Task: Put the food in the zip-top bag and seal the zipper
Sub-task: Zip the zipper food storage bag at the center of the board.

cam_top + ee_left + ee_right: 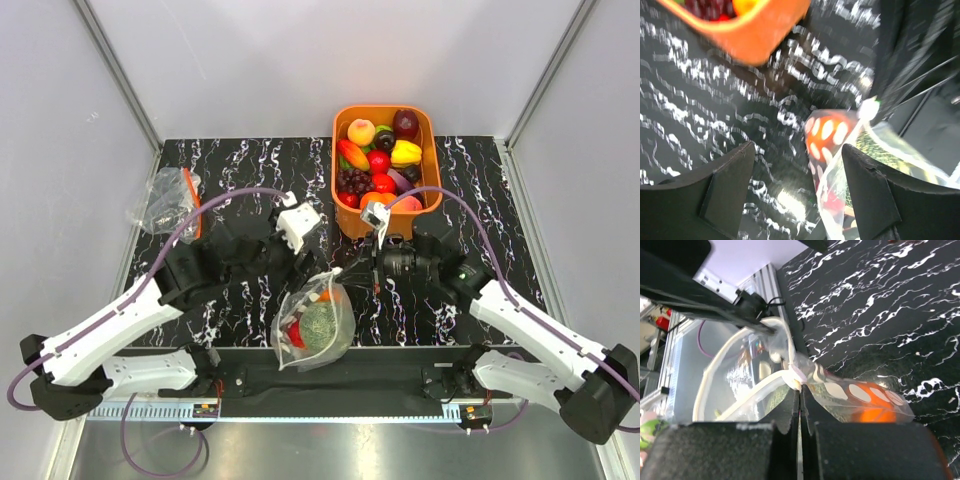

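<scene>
The dotted zip-top bag (312, 325) hangs in the air over the table's front edge. Inside it are the green netted melon (319, 325), a red fruit (294, 336) and the orange fruit (326, 296). My right gripper (352, 270) is shut on the bag's top edge by the pale zipper strip (755, 390); the right wrist view shows the jaws (800, 392) pinched together with the orange fruit (870, 412) just beyond. My left gripper (305, 268) is open and empty (799, 147); the bag (840, 200) hangs against its right finger (870, 195), with the orange fruit (827, 132) and the melon (880, 150) behind the plastic.
An orange basket (341, 215) full of toy produce stands at the back centre, just behind the right wrist; its corner shows in the left wrist view (755, 35). A crumpled clear bag (168, 200) with an orange strip lies at the back left. Grey walls enclose the table.
</scene>
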Motion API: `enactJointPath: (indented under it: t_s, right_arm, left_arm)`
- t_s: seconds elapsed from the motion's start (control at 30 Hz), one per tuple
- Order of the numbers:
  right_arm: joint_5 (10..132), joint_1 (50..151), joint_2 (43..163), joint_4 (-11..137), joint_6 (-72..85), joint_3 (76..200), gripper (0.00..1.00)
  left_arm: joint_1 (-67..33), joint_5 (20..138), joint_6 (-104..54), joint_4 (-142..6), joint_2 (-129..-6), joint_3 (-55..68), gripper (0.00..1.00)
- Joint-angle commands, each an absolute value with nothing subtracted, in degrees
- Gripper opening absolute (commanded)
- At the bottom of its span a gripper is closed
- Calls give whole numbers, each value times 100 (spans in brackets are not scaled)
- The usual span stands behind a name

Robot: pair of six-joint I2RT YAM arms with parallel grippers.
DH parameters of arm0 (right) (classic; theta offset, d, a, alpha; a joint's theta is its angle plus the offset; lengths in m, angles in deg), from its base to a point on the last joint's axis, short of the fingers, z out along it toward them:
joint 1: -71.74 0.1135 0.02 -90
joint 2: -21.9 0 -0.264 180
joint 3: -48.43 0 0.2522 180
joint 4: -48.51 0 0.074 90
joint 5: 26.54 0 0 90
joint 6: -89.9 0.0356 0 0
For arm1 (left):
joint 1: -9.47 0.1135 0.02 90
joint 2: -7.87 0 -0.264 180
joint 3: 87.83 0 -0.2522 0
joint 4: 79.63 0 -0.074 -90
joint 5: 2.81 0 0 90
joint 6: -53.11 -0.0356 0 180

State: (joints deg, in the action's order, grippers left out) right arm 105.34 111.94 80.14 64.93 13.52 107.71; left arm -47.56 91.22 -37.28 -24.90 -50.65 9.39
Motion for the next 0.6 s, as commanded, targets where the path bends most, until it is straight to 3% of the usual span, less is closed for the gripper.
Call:
enactJointPath:
  t_s: [0.0, 0.2, 0.3, 0.47, 0.57]
  right_arm:
    - [9984, 11269, 7868, 7227, 1659, 11290, 0]
    - [9756, 11322, 7675, 7483, 1888, 11387, 0]
    - [9686, 11322, 7578, 7545, 1914, 11378, 0]
    - [9668, 11331, 7481, 7589, 1950, 11378, 0]
    - [9677, 11340, 7428, 7625, 1950, 11378, 0]
  left_arm:
    - [-4739, 8537, -3707, -2658, -5241, 344, 76]
    - [-4862, 7833, -3707, -2676, -5672, -219, 68]
    - [-5099, 7892, -3585, -2764, -5830, -254, 51]
    - [-5346, 7972, -3645, -2957, -5919, -140, 46]
    - [-5346, 7884, -3645, -3080, -5936, -96, 49]
